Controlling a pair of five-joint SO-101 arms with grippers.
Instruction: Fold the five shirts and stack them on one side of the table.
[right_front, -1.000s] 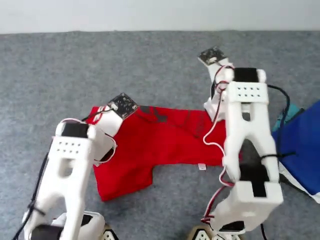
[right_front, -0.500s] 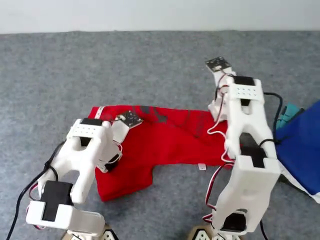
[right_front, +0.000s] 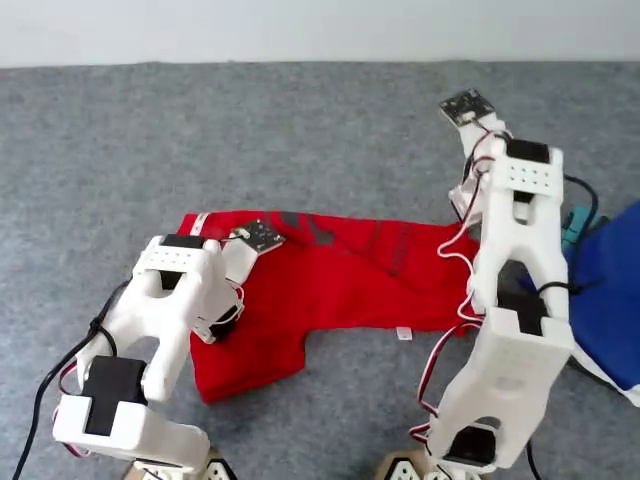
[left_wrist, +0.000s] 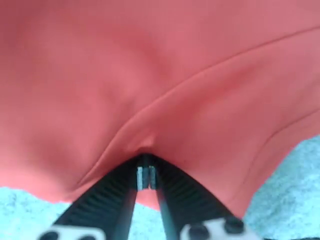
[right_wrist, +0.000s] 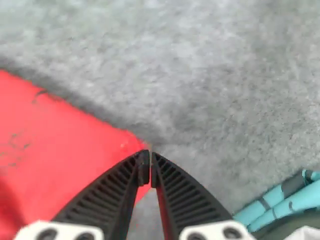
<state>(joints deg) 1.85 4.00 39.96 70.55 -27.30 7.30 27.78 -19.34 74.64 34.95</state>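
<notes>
**A:** Starting nearest us, what does the left gripper have?

**B:** Its jaws are closed on a pinched-up ridge of the red shirt, at the end lying toward the left edge of the tabletop. We'd say that pinch is there to hold this end while the cloth is drawn flat.

**A:** And where is the shirt itself?

**B:** It's spread across the middle of the tabletop, rather toward the near edge, with both sleeves trailing nearer to us. It's already folded in half lengthwise.

**A:** What about the blue at the right edge?

**B:** That's a blue shirt with a teal cloth beside it. We take that to be the stacking side, which is why the red one lies apart from it.

**A:** Farther back, the right gripper?

**B:** Its jaws are closed at the shirt's far right corner, apparently nipping the very tip. We judge that both ends are held so the shirt can be stretched straight before the next fold.
</notes>
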